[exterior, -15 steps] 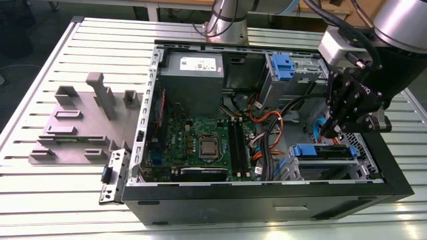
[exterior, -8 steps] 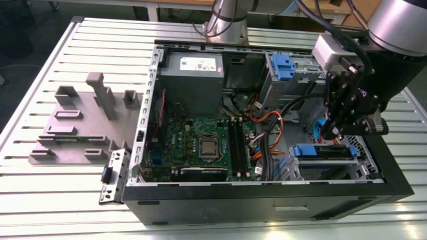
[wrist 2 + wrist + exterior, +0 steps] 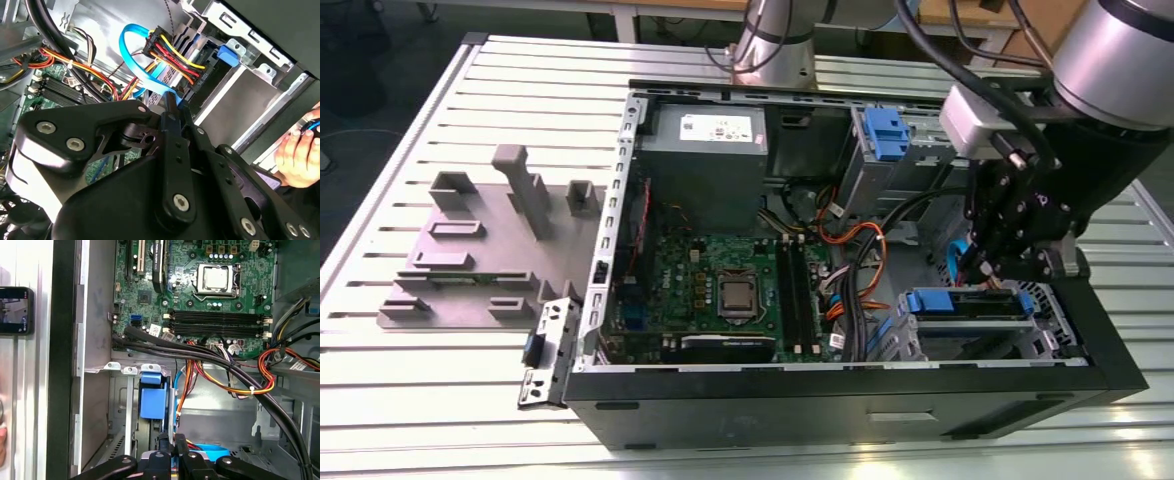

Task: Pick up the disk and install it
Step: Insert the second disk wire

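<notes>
The black, hinged end effector [image 3: 1014,262] hangs inside the open tower case [image 3: 854,400], over the drive bay at the exterior view's right — its fingers look nearly closed, pinching the flat blue cable. The disk [image 3: 970,305], a flat slab framed in blue plastic, sits in that metal bay just below. A flat blue ribbon cable [image 3: 135,55] loops beside bundled coloured wires. The green motherboard [image 3: 200,285] lies nearby. The case rests on a ribbed metal surface [image 3: 440,420].
</notes>
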